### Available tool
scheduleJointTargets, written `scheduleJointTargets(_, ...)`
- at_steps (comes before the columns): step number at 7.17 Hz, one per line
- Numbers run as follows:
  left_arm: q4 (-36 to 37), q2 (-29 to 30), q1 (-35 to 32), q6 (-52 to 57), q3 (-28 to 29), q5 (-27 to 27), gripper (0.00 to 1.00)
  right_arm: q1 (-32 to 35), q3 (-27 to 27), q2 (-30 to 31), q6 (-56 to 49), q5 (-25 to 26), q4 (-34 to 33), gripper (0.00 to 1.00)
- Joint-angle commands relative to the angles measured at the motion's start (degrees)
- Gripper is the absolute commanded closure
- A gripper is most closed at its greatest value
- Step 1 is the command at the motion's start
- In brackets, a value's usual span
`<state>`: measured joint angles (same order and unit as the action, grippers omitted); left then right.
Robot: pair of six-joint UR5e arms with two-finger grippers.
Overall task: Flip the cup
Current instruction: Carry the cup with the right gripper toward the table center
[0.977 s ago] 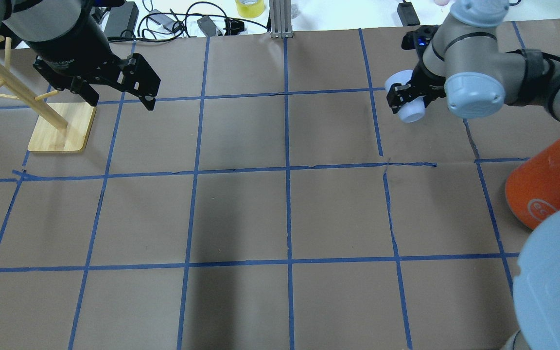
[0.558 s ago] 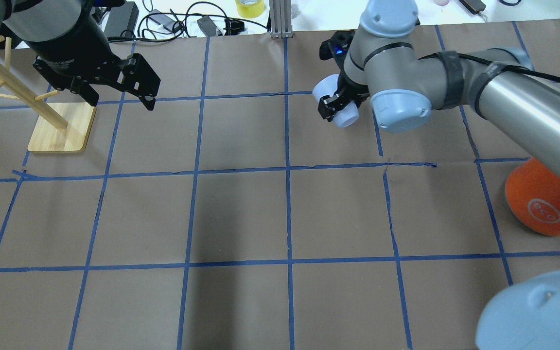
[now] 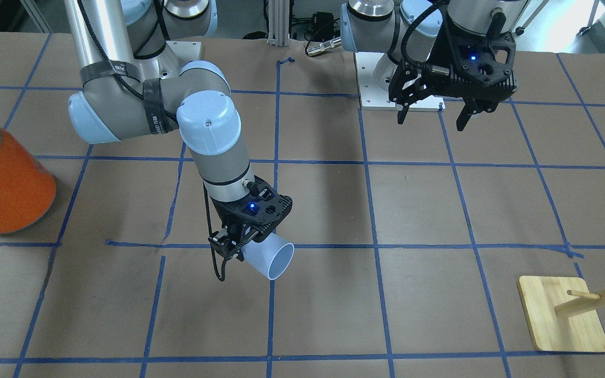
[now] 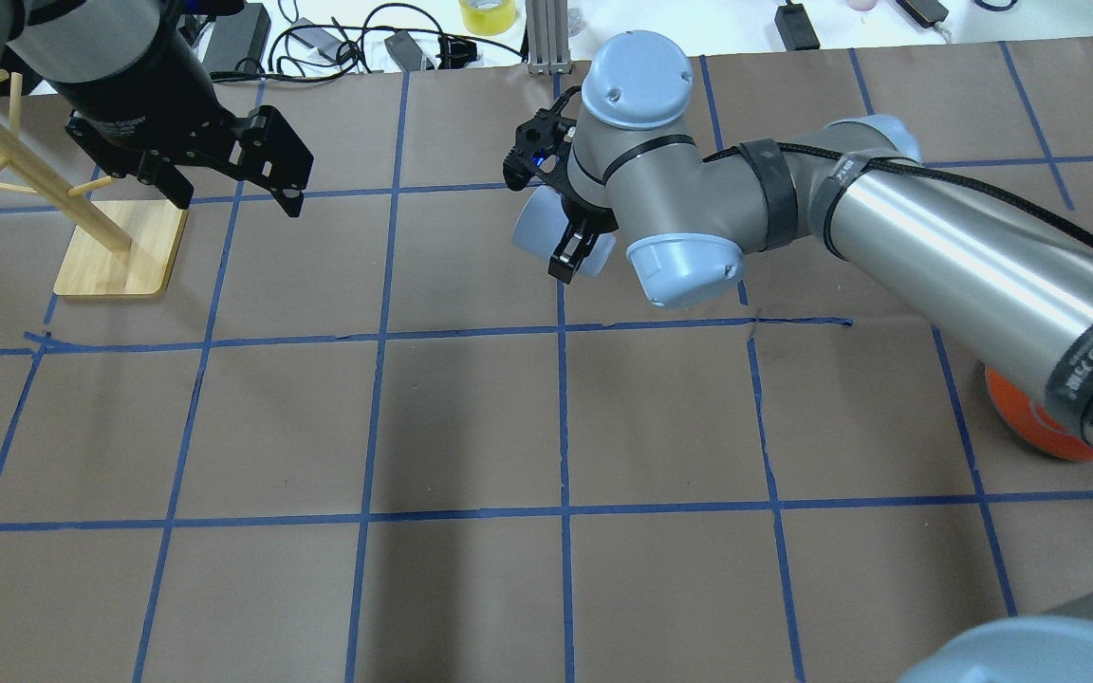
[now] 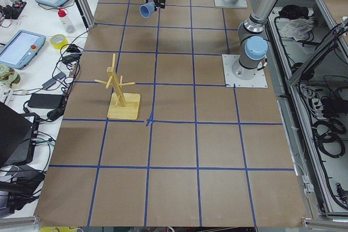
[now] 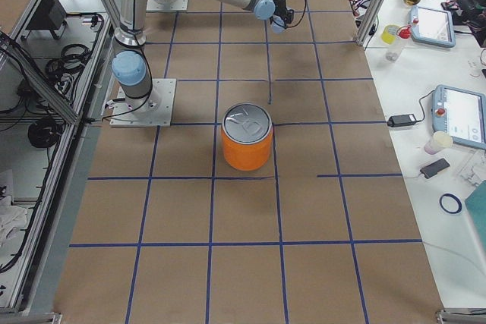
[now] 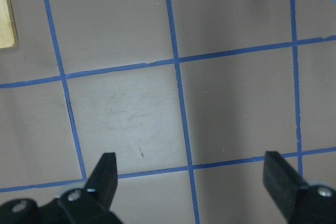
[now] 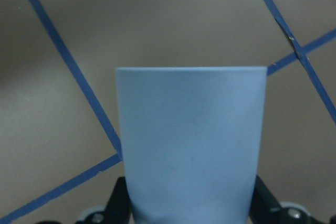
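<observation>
The pale blue cup is held on its side above the table by my right gripper, which is shut on the cup near its base. Its open mouth faces away from the robot. It shows in the overhead view beside the right gripper, fills the right wrist view, and appears small in the exterior left view. My left gripper is open and empty, hovering near the wooden rack; its fingers are spread wide in the left wrist view.
A large orange can with a silver top stands on the robot's right side. The wooden peg rack on its base stands on the robot's left. Cables and tape lie beyond the far table edge.
My right arm has swept toward the robot's left with the cup, from the right side of the table to near the centre line. The left arm has not moved.
</observation>
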<state>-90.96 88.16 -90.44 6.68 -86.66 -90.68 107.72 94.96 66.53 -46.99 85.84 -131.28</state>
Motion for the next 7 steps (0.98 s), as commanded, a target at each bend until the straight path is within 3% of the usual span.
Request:
scheduleJointTargets(1,0.00,0.00,0.00,0.00,0.00,-0.02,0.00,2.57,0.31,-1.92,-15.09,0.12,-2.73,0.52)
scheduleJointTargets(3,0.00,0.00,0.00,0.00,0.00,-0.02,0.00,3.11,0.49,-6.05,-22.40,-0.49,-7.92,0.52)
scheduleJointTargets(7,0.00,-0.09,0.00,0.00,0.00,0.24,0.00,3.46,0.67,-8.44,-27.19,-3.04,-7.94,0.50)
